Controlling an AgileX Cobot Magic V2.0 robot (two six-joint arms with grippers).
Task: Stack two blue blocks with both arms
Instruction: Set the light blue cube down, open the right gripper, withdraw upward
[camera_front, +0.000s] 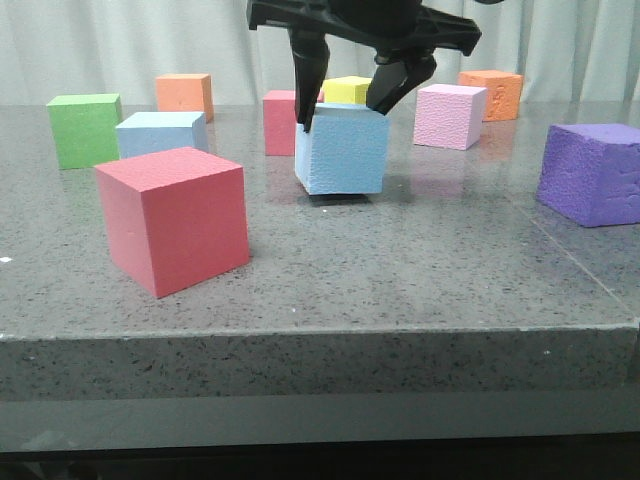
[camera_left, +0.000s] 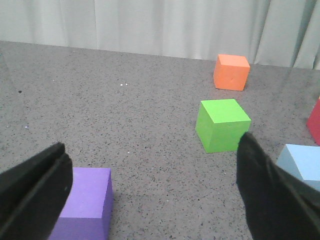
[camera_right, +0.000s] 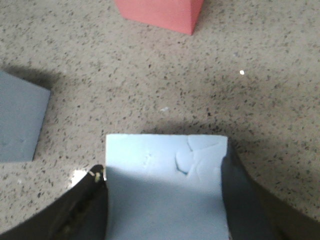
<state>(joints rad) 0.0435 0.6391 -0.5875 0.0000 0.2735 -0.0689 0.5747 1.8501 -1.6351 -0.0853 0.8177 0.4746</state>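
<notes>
My right gripper (camera_front: 345, 100) is shut on a sky-blue block (camera_front: 342, 150) near the table's middle, its fingers on the block's two sides. In the right wrist view the block (camera_right: 165, 155) fills the gap between the fingers (camera_right: 242, 200) and has a curved scuff on top. It seems just off the table, with a shadow under it. The other blue block (camera_front: 160, 133) sits at the left, behind the big red cube, and also shows in the left wrist view (camera_left: 302, 160). My left gripper (camera_left: 152, 200) is open and empty above the table; the front view does not show it.
A big red cube (camera_front: 175, 220) stands front left. A green cube (camera_front: 85, 128) and an orange cube (camera_front: 185, 95) are at the back left, with red (camera_front: 280, 122), yellow (camera_front: 350, 90), pink (camera_front: 450, 115) and orange (camera_front: 492, 93) cubes behind. A purple cube (camera_front: 592, 172) is at the right. Another purple cube (camera_left: 82, 205) lies by my left finger.
</notes>
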